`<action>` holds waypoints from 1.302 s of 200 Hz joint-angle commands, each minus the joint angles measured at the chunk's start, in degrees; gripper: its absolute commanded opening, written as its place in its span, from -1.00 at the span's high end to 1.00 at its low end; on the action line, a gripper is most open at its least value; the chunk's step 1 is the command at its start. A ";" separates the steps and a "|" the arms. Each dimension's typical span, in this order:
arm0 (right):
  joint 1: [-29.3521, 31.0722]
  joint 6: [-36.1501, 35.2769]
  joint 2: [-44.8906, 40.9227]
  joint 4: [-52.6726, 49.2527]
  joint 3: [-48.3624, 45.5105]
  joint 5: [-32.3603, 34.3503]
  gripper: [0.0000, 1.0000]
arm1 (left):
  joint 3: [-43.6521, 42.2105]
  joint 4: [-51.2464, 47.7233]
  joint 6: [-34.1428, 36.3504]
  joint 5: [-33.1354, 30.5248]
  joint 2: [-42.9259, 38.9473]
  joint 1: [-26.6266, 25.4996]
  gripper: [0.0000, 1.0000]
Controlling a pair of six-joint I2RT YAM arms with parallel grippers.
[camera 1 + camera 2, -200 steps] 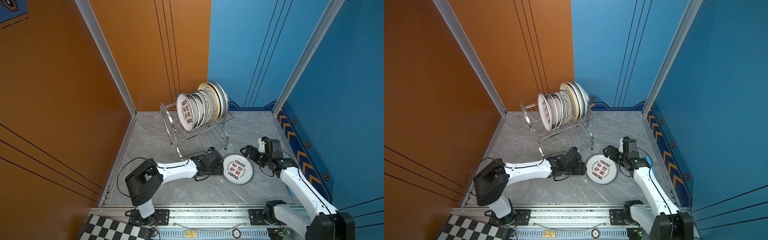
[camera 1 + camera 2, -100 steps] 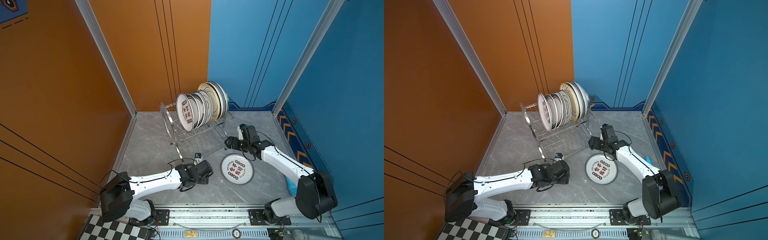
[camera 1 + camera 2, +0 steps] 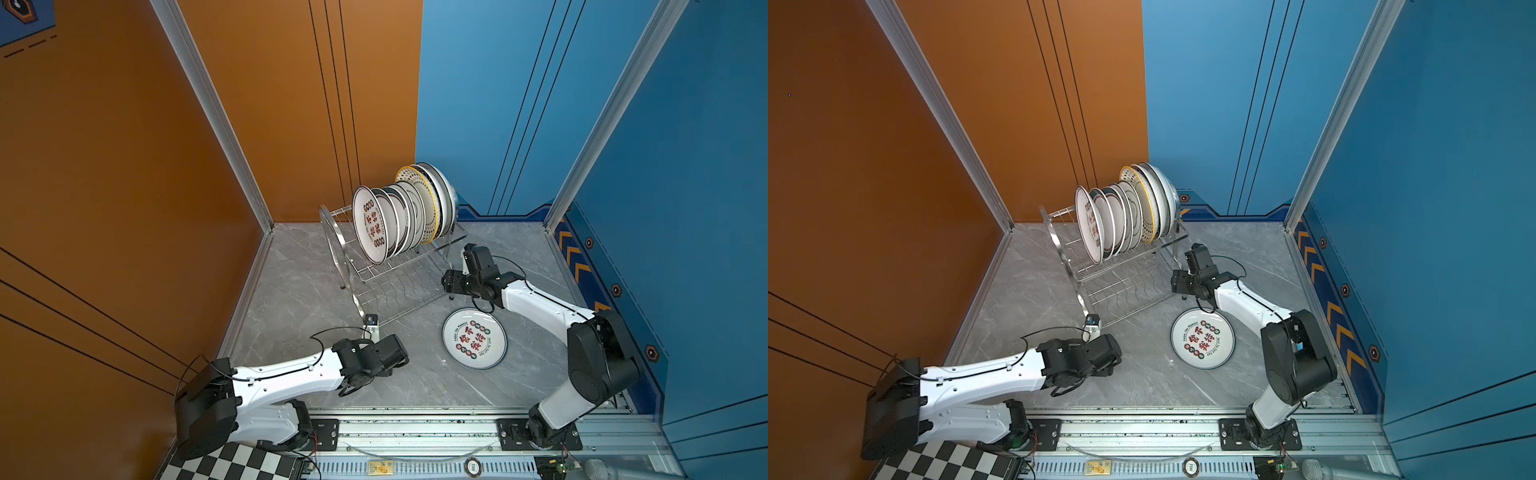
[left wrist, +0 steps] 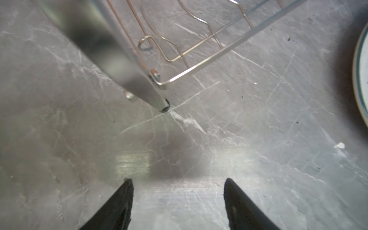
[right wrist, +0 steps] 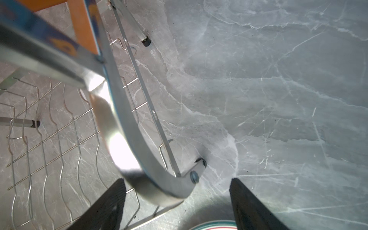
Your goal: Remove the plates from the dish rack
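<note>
Left claw (image 3: 400, 358): low over the table (image 3: 291, 291), at 7 o'clock from the rack (image 3: 335, 241). Jaws spread and empty; in my left wrist view only bare marble lies between the fingertips, with a rack leg (image 4: 159, 99) just ahead.

Rack: at 12 o'clock on the table, near the back wall. Its long axis runs roughly 8 o'clock to 2 o'clock in both top views. The lower tier is bare.

Plates (image 3: 409, 214): packed on the upper tier, standing on edge and leaning a little. Their faces point toward 8 o'clock, and the row follows the rack's long axis. The front plate (image 3: 371, 224), at the 8 o'clock end, has red-black lettering.

Right claw (image 3: 448, 283): low at the rack's 4 o'clock corner, jaws apart and gripping nothing. In my right wrist view the curved foot of the end frame (image 5: 159, 179) sits ahead of the gap. I cannot tell whether it touches.

Loose plate (image 3: 474, 338): flat and face up, at 5 o'clock from the rack, clear of both claws.

Step, as I judge it: one plate is out, and I am between plates with both claws free.

Next move calls for:
- staying low and closing in on the rack's lower frame with both claws, to nudge the rack;
- only after that, pinching one rim from above, probably an end plate;
- drawing it up in its own plane, clear of the wires, without rocking its neighbours.
</note>
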 commanded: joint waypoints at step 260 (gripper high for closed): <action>-0.26 2.61 12.09 3.59 9.69 -0.74 0.16 | -10.09 20.92 12.86 15.02 -5.15 20.63 -0.33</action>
